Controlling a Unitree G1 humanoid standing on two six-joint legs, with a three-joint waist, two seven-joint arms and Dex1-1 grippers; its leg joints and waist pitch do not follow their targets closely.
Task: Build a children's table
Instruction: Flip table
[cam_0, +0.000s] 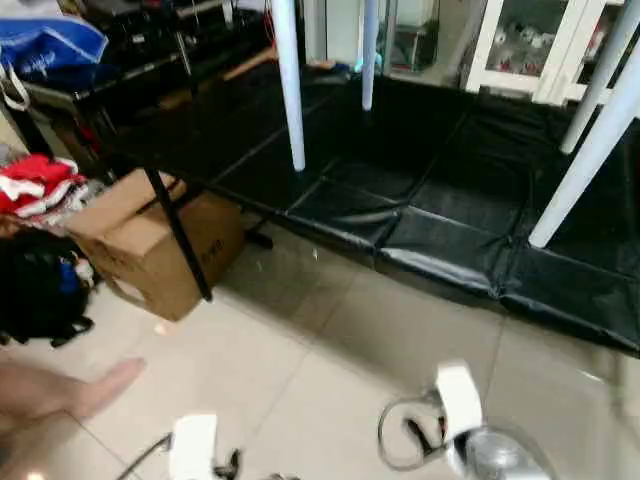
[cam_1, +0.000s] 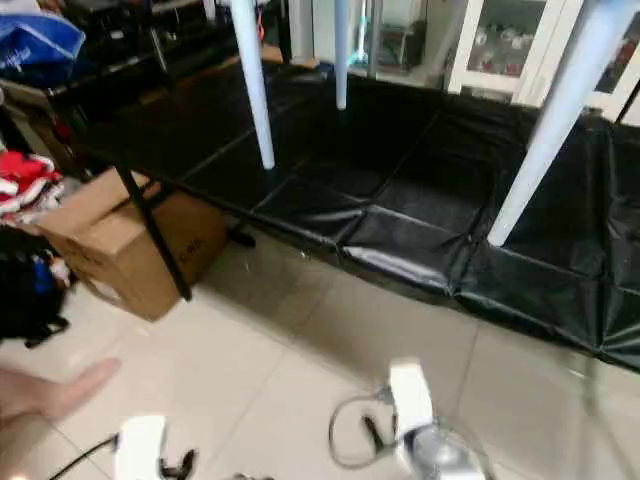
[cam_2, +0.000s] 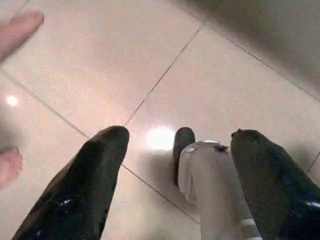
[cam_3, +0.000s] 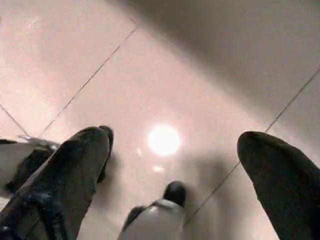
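left eye view: legs far beyond end effector

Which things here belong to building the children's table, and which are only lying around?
Belong to the job:
- white table legs, standing on the black mat
- left gripper, open, empty
- right gripper, open, empty

Lying about:
- cardboard box
- red and white cloth
- blue bag
- black bag
- a person's foot
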